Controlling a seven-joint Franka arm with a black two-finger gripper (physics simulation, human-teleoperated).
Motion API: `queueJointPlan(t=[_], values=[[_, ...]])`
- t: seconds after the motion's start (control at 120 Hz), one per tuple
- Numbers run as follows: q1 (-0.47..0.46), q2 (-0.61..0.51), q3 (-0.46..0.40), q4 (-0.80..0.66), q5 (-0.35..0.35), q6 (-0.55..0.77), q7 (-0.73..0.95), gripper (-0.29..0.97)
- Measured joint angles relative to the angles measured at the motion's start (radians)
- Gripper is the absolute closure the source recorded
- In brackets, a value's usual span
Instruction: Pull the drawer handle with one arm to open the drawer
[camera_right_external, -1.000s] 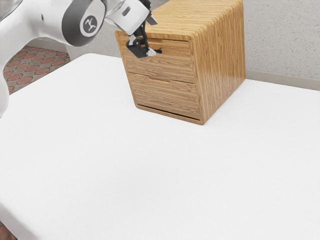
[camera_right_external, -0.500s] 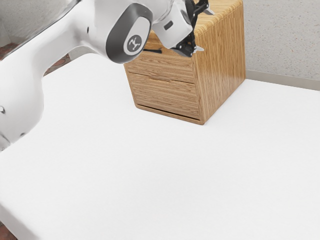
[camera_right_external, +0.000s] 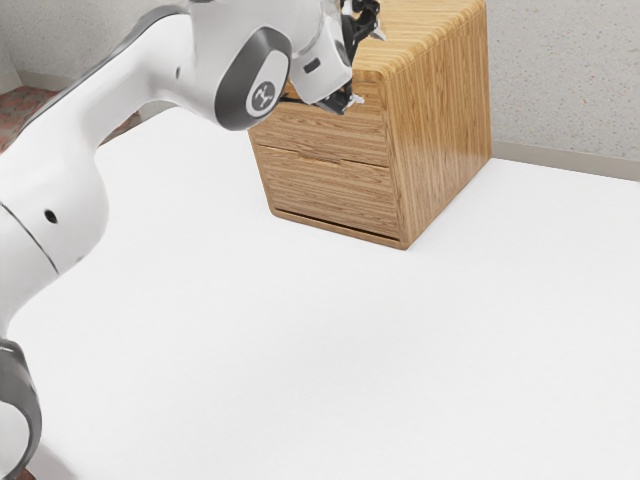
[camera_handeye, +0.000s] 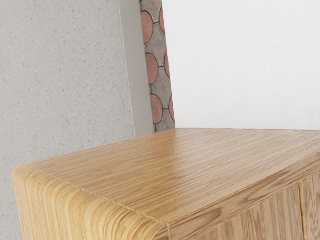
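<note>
Exterior view: pincer (camera_right_external: 361, 14) over the wooden cabinet's (camera_right_external: 440, 110) top front edge.
Top drawer (camera_right_external: 325, 128): on cabinet's front, below pincer; long axis horizontal.
Pincer state: cannot tell.

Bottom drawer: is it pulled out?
No, the bottom drawer sits flush with the front of the wooden cabinet.
</note>
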Motion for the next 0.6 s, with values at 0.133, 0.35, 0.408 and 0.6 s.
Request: queueJointPlan(t=[0.133,0.35,0.408,0.6], values=[[0.006,0.004,0.019,0.001,0.015,-0.051,0.018,0.02],[0.008,0.003,0.051,0.001,0.02,-0.095,0.041,0.02],[0.008,0.006,0.048,0.002,0.02,-0.083,0.047,0.02],[0.056,0.024,0.045,0.001,0.015,-0.043,0.063,0.02]])
